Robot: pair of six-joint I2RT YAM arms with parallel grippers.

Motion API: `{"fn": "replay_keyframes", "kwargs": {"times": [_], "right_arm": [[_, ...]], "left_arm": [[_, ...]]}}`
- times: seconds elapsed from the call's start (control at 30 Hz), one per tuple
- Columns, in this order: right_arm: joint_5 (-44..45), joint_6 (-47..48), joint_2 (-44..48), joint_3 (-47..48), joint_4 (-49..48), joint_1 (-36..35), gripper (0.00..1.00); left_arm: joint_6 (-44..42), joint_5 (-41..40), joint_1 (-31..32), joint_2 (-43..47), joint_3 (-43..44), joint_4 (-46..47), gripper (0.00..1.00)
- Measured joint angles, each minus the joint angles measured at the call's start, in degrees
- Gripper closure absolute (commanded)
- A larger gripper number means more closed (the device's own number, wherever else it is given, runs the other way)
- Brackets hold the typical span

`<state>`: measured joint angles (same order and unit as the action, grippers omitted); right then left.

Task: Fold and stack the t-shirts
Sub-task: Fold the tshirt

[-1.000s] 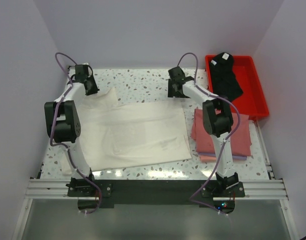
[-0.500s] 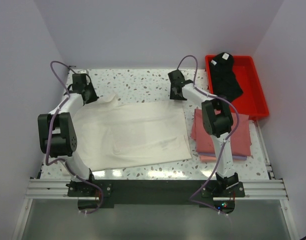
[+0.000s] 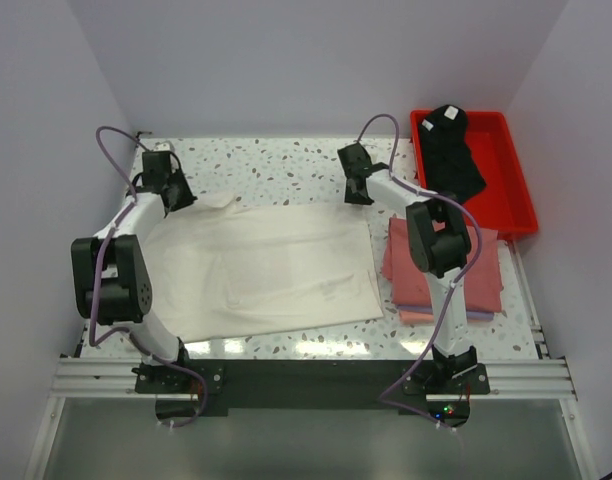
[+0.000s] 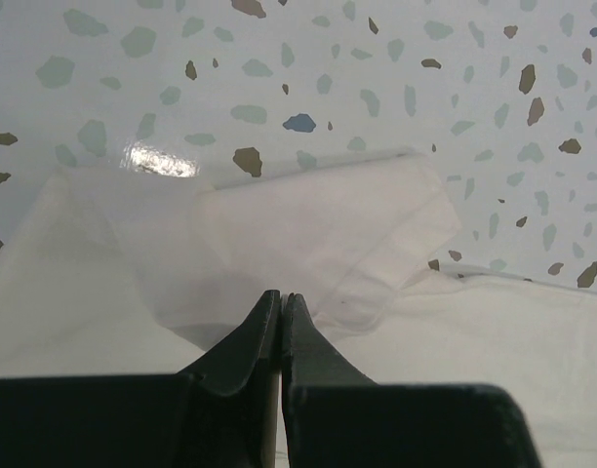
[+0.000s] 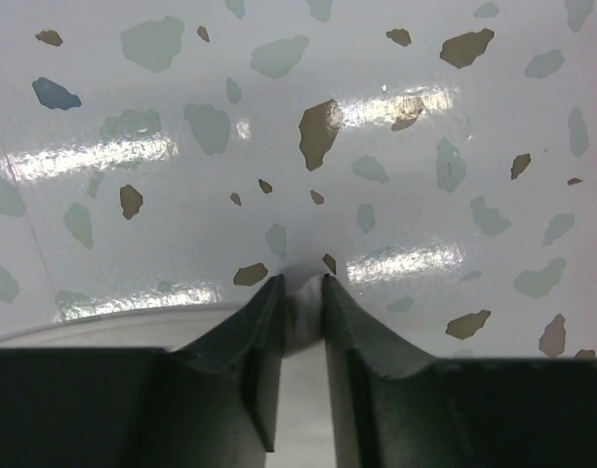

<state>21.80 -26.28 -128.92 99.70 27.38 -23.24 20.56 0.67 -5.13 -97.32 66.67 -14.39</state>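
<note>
A speckled tabletop (image 3: pixel 276 165) was seen from above, with two robot arms reaching away from the near edge. A white shirt (image 3: pixel 276 265) lay spread across the left and middle of it, its print showing only faintly through the cloth. The left hand (image 3: pixel 174 190) sat at the shirt's far left corner and the right hand (image 3: pixel 358 188) at its far right corner. In the left wrist view the dark fingers (image 4: pixel 245 341) were pressed together, and cloth beside the short sleeve (image 4: pixel 377 224) rose to their tips, so they appeared to pinch it. In the right wrist view the fingers (image 5: pixel 248 331) were nearly together, with a small nub of white cloth nipped between them. Over the last second the left arm had swung outward and its hand had moved a little toward the near edge. The sleeve area, rumpled before, now lay flatter, and the far edge ran straighter between the two hands. The right hand had barely moved. This looked like the shirt being stretched smooth, so the folding itself was probably yet to begin. To the right, a stack of folded pink shirts (image 3: pixel 476 275) waited near the right arm. Beyond it, a black shirt (image 3: pixel 451 150) lay heaped in a red tray (image 3: pixel 506 170) at the far right corner.
</note>
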Motion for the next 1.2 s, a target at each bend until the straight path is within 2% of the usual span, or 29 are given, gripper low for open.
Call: {"fn": "replay_keyframes", "kwargs": {"times": [0.3,0.47,0.9,1.03,1.2], "right_arm": [[-0.2,1.3,0.0,0.3,0.4,-0.3,1.0],[-0.3,2.4,1.2,-1.7,0.0,-0.7,1.0],[-0.7,3.7,13.5,-13.0,-0.5,-1.6,1.0],[-1.5,4.1,16.7,-16.0,-1.1,-1.6,1.0],[-2.0,4.9,17.8,-17.2,-1.3,-1.6,1.0]], "left_arm": [[0.9,-0.2,0.0,2.4,0.0,-0.1,1.0],[2.5,-2.1,0.0,6.1,-2.1,-0.3,1.0],[10.9,-8.8,0.0,26.2,-15.2,-2.1,1.0],[15.1,-10.7,0.0,32.7,-19.4,-5.5,1.0],[21.2,-15.0,0.0,41.0,-21.4,-14.3,1.0]]}}
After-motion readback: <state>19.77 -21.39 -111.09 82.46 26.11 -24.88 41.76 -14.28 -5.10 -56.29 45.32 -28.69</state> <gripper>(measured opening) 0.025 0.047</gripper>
